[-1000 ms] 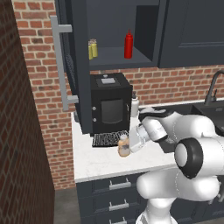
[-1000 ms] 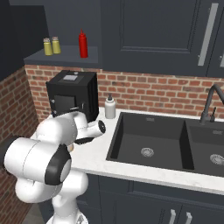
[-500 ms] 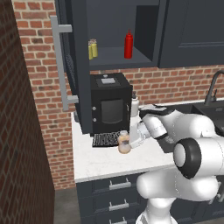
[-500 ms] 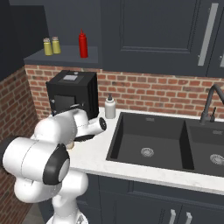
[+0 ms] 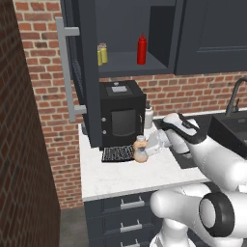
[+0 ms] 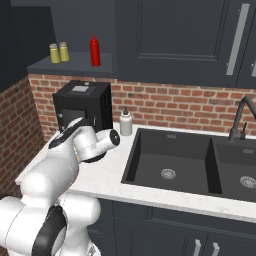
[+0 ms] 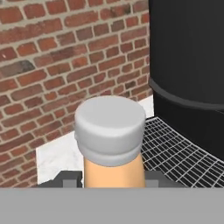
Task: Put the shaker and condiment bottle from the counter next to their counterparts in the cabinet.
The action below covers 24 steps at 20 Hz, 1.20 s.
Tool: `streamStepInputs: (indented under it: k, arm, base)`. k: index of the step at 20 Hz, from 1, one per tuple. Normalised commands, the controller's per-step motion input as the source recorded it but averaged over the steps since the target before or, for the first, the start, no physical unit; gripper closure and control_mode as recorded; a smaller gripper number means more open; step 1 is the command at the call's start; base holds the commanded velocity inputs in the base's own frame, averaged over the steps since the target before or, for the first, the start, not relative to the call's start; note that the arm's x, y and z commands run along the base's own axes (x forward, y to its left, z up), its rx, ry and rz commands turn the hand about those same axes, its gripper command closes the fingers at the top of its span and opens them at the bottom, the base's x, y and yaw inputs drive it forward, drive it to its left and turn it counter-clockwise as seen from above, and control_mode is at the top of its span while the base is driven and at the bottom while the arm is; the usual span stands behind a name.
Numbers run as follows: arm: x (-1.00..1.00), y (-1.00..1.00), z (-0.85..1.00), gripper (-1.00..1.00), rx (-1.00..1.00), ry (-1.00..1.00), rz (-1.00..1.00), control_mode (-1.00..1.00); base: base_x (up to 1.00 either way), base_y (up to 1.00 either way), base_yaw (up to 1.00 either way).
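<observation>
In the hand view the condiment bottle (image 7: 113, 151) stood closest, upright, its whitish-grey cap above a peach-orange neck. A dark fingertip (image 7: 65, 178) pressed each side of that neck, so the jaws were pinched on the bottle.

From the left base view the gripper (image 5: 144, 152) reached in from the right, level with the bottle (image 5: 140, 149), which stood on the white marbled countertop (image 5: 130, 176) just beside the wire drip grille (image 5: 117, 153) at the foot of the black coffee machine (image 5: 120, 116). Whether the bottle's base touched the stone or hung just clear could not be told. A small pale dispenser bottle (image 5: 148, 116) stood behind, against the brick wall, to the right of the machine. In the right base view the arm's white body covered the gripper and its load; the dark double sink (image 6: 172, 162) lay to the right of the arm.

Farthest and highest, the cabinet (image 5: 130, 36) stood with its door (image 5: 72, 62) swung wide. On its shelf two yellow shakers (image 6: 59, 52) stood side by side, nearly touching, and the tall red squeeze bottle (image 6: 95, 50) stood apart to their right.
</observation>
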Motion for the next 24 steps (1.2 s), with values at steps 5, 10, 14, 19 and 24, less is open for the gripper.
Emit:
streamStepInputs:
  k: [5,10,14,19,24]
  arm:
    - [-0.16,0.00,0.54,1.00,0.00,0.01,-0.13,-1.00]
    - [-0.06,0.00,0.50,1.00,0.00,0.00,-0.12,-1.00]
    - [0.00,0.00,0.48,1.00,0.00,-0.01,-0.07,-1.00]
    - [0.00,0.00,0.54,1.00,-0.03,-0.09,-0.07,-1.00]
    - [0.00,-0.04,0.54,1.00,-0.01,-0.09,-0.09,-1.00]
  base:
    - [0.00,0.00,0.00]
    - [0.00,0.00,0.00]
    - [0.00,0.00,0.00]
    - [0.00,0.00,0.00]
    - [0.00,0.00,0.00]
